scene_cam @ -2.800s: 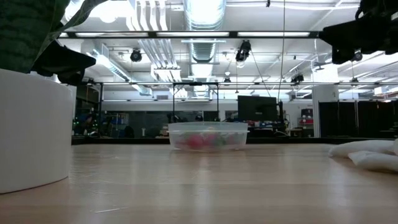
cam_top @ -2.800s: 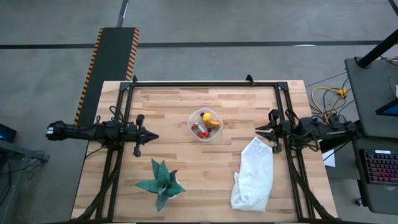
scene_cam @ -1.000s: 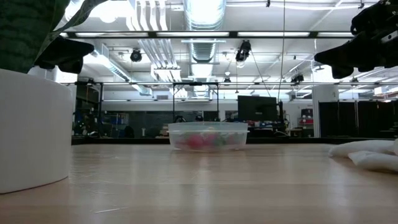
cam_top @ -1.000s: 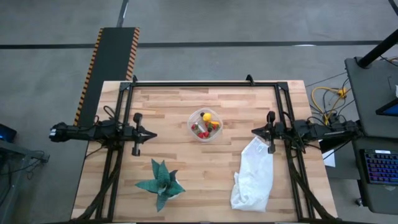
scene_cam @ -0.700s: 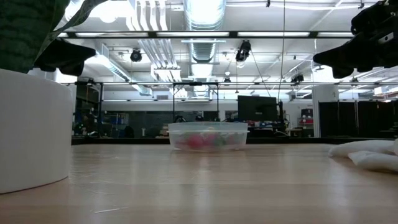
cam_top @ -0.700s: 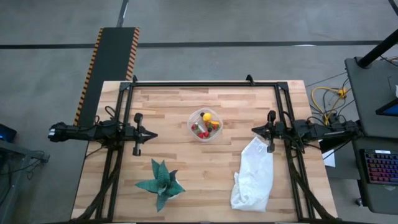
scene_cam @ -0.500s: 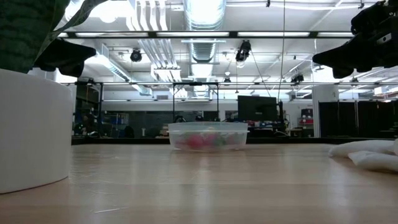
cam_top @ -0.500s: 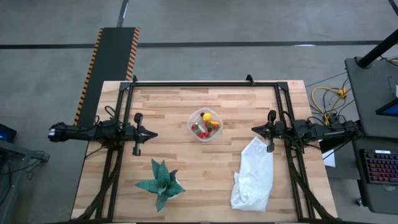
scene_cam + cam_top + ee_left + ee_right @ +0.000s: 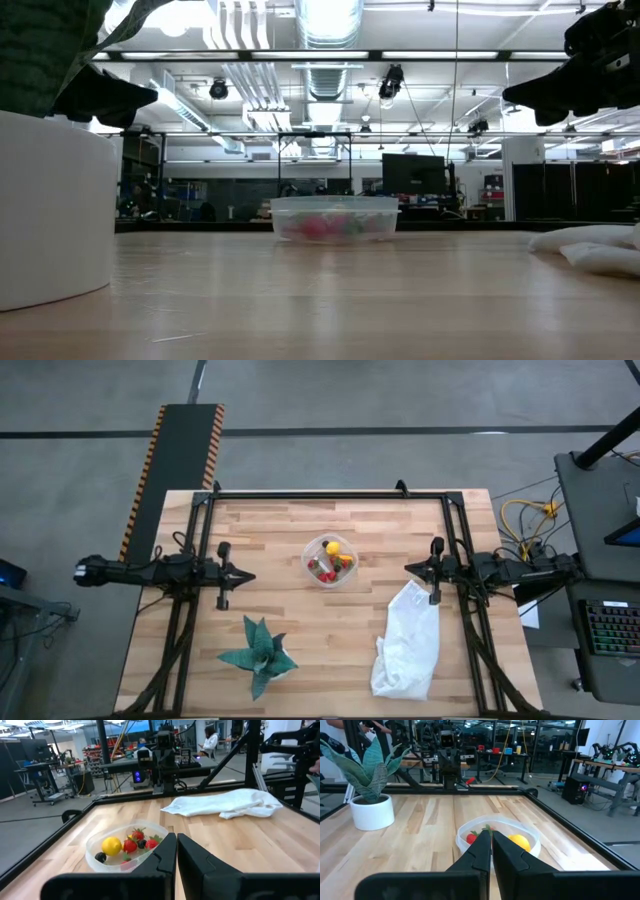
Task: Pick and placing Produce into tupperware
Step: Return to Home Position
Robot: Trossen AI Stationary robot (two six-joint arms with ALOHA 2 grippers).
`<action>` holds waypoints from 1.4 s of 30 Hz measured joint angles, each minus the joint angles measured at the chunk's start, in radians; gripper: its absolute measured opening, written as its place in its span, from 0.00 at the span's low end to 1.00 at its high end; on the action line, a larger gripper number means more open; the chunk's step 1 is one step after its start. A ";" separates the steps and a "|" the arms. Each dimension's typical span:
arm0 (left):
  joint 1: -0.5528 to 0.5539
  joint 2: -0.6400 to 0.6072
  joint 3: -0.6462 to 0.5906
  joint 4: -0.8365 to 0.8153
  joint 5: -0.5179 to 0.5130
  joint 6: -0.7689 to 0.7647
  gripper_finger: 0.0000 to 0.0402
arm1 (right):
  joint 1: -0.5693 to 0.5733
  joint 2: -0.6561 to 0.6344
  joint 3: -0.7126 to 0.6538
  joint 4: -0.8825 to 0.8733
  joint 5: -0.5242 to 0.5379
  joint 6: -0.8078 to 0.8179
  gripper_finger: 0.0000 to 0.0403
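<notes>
From above, my left end effector [image 9: 240, 576] hangs over the left side of the worktop [image 9: 280, 525] and my right end effector [image 9: 410, 570] over the right side. Both point inward at the tupperware [image 9: 330, 561], which sits between them and well apart from each. The produce [image 9: 330, 563] lies inside it, with a yellow lemon-like piece [image 9: 332, 547] toward the far rim and red strawberries [image 9: 320, 571] beside it. I see no piece outside the tub. A green plant [image 9: 260, 655] stands front left and a white cloth bag [image 9: 408, 640] lies front right.

At worktop level, the tupperware [image 9: 335, 217] rests flat in the middle, red showing through its clear wall. Both my arms hang high above the surface.

Past my left wrist, my two fingers [image 9: 162, 855] are pressed together with nothing between them. Beyond them the tub holds the lemon-like piece, strawberries and a dark ball [image 9: 100, 856].

Past my right wrist, those fingers [image 9: 480, 850] are likewise closed and empty. The tub is just beyond them and the plant's white pot [image 9: 370, 810] is farther off.

I judge the pieces tiny, light and rounded, probably smooth, so a careless pinch could send one rolling. I would take one across the widest part of its body, not by the leaf cap. The tub looks thin and light and a nudge would likely slide it, so its rim wall is the place to hold. The packing looks finished.
</notes>
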State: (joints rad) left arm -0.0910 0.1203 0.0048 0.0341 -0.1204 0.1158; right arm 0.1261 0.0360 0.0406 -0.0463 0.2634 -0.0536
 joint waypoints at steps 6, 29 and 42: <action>0.000 0.026 0.000 0.001 0.000 0.000 0.00 | 0.000 0.000 0.000 0.000 0.000 0.003 0.02; 0.000 0.054 0.000 0.009 0.003 0.001 0.00 | 0.000 0.000 0.000 0.000 0.000 0.080 0.02; 0.000 0.054 0.000 0.010 0.004 0.001 0.00 | 0.000 0.000 0.000 0.000 0.000 0.079 0.02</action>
State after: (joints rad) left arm -0.0910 0.1745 0.0048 0.0442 -0.1165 0.1165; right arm 0.1261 0.0360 0.0406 -0.0463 0.2630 0.0258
